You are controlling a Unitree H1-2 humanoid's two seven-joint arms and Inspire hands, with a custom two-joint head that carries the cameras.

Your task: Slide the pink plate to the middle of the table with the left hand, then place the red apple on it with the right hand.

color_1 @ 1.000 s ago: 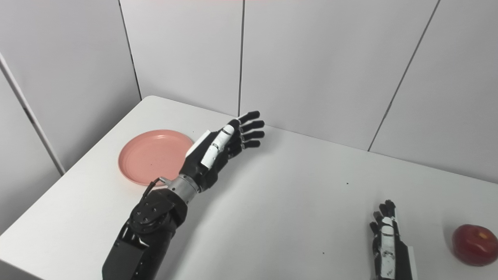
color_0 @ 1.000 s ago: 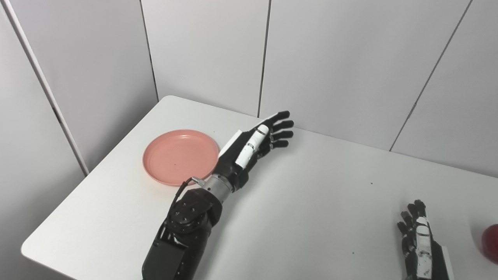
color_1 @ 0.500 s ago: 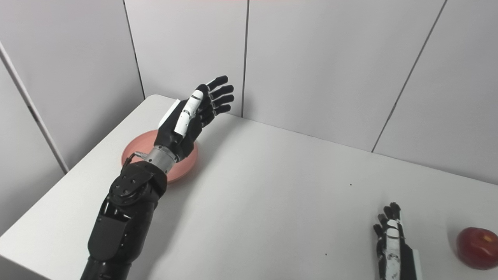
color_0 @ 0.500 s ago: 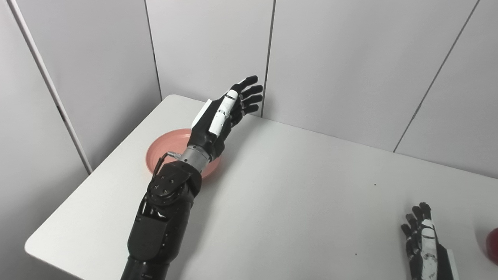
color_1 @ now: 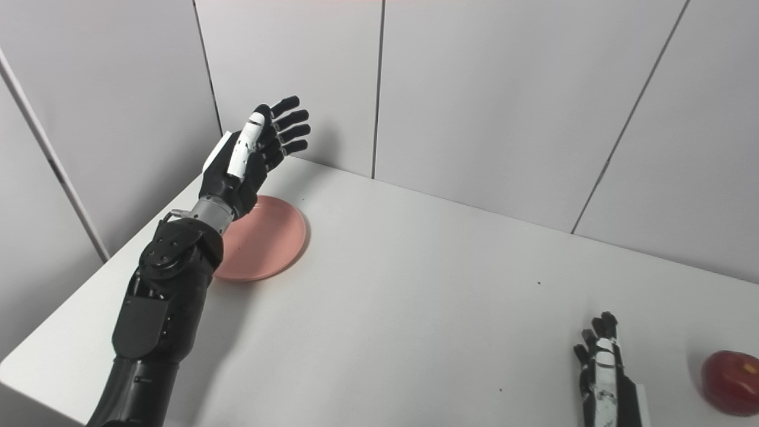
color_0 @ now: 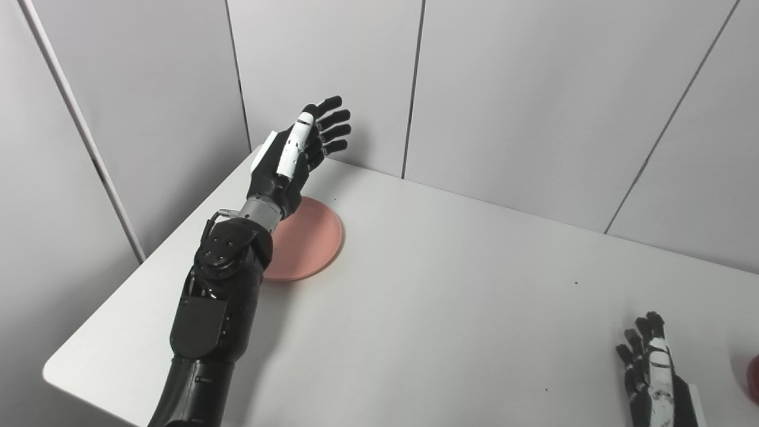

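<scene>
The left hand (color_1: 246,160) was held raised and open, nothing grasped, its fingers (color_1: 290,121) spread past the far left rim of the pink plate (color_1: 270,237), apparently so the plate could be swept toward the middle. The plate lay below the wrist, at the table's (color_1: 415,296) left side, its left part hidden by the forearm. The right hand (color_1: 605,370) was rested empty, fingers loosely extended, the red apple (color_1: 728,381) well right of them. The apple was cut off in the left eye view.

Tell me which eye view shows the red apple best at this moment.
The right eye view: the red apple shows almost whole there, on the table to the right of the right hand. The left eye view catches only a thin red sliver at the frame's right edge.
</scene>
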